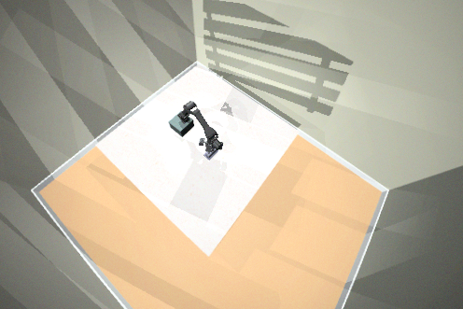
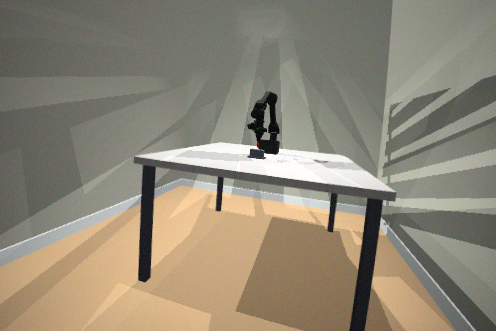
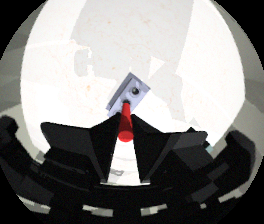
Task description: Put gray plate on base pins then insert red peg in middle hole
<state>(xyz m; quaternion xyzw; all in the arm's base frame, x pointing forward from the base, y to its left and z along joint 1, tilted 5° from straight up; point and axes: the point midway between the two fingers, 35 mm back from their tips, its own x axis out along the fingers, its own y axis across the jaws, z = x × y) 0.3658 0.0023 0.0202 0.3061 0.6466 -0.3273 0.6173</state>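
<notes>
Red peg (image 3: 125, 123) pinched in fingers, arm bent over gray plate (image 3: 133, 92)

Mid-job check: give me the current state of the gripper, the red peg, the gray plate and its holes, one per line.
gripper: shut on the red peg
red peg: held between the fingers, tip pointing at the plate, not yet inserted
gray plate: below the gripper, peg not in it
plate hole: one shows, with a base pin in it; the others hidden by the peg
</notes>
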